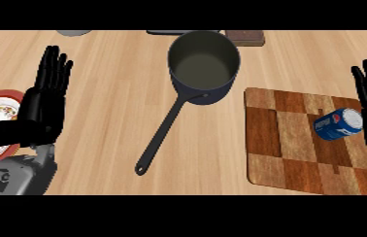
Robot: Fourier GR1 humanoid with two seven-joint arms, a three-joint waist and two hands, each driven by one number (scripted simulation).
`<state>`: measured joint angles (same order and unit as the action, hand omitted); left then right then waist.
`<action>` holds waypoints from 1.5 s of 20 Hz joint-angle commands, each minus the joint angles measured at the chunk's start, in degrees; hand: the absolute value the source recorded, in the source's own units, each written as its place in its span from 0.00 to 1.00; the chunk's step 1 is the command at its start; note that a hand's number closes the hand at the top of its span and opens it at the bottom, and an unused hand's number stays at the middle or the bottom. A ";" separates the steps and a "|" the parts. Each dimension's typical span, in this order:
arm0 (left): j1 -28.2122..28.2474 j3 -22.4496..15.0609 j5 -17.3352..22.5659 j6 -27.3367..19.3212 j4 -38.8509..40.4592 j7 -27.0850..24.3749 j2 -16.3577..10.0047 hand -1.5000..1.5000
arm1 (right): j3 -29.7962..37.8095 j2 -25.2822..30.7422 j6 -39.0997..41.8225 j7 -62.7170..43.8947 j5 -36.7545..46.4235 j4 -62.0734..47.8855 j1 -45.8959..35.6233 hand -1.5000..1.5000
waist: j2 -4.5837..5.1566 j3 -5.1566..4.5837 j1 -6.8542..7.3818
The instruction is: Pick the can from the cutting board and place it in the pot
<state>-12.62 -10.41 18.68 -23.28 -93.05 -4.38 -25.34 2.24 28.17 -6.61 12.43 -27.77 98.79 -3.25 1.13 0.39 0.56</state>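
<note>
A blue can with a red and white logo lies on its side on the right part of the wooden cutting board. The dark pot stands upright at the upper middle, its inside bare, its long black handle pointing down and left. My right hand shows only as straight fingers at the right edge, just above and right of the can, apart from it. At the far left my left hand rests open with fingers up.
A red and white round object sits partly behind my left hand at the left edge. A grey item, a dark flat item and a brown block line the counter's far edge.
</note>
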 commanded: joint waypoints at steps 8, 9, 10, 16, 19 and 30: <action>2.50 -6.48 2.41 3.46 2.57 9.50 2.52 0.50 | -4.38 21.39 20.00 -3.36 13.76 -6.16 -6.47 1.00 | -0.20 -0.65 0.46; 1.23 -7.05 2.72 2.59 1.58 13.22 2.83 0.50 | 1.52 16.23 17.57 2.29 8.88 -13.77 -6.17 0.00 | -0.46 -0.07 0.01; 2.87 -7.06 3.44 2.95 0.35 13.60 2.70 0.50 | 1.52 14.11 17.83 10.53 11.62 -13.96 -2.88 0.00 | -0.80 0.00 -0.30; 3.18 -6.85 2.37 1.83 -1.59 16.77 2.86 0.50 | 8.26 21.65 31.21 30.78 13.22 -20.24 2.03 0.00 | -1.19 -0.29 -0.91; 2.68 -6.29 1.91 1.83 0.53 15.25 3.38 0.50 | 10.83 29.90 30.55 29.54 19.13 -25.49 -0.03 0.00 | -0.94 -0.32 -0.64; 3.69 -5.98 1.20 2.13 -4.24 19.56 3.38 0.50 | 8.61 44.54 39.15 18.05 26.32 -18.00 0.26 0.00 | -1.22 -0.42 -0.21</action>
<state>-9.61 -15.92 20.48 -20.65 -94.75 13.17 -22.12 12.30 69.55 29.16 33.18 -4.26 78.94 -2.67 -0.08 -0.05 -0.04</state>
